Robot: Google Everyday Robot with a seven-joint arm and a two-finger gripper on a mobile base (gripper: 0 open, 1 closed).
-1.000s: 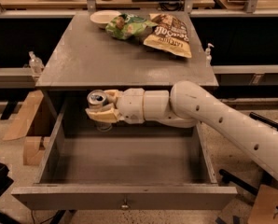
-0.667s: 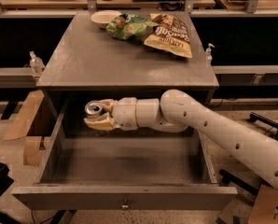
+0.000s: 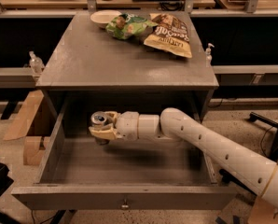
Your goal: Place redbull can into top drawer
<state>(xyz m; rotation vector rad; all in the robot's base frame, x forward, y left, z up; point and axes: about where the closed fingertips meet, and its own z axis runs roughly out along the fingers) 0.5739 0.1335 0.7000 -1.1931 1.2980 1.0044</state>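
The top drawer (image 3: 125,199) of the grey table is pulled wide open, with a small metal knob on its front. My gripper (image 3: 100,127) reaches in from the right, inside the drawer near its back left. It is shut on the redbull can (image 3: 99,119), whose silver top shows above the fingers. The can's blue-and-silver body is mostly hidden by the fingers. The can stands upright, low over the drawer floor; I cannot tell if it touches.
On the grey table top (image 3: 101,62) at the back lie a white bowl (image 3: 104,17), a green snack bag (image 3: 128,25) and a brown snack bag (image 3: 170,34). Cardboard pieces (image 3: 26,125) lean at the table's left. A chair base (image 3: 269,125) stands at the right.
My gripper has moved lower into the drawer with the can in it.
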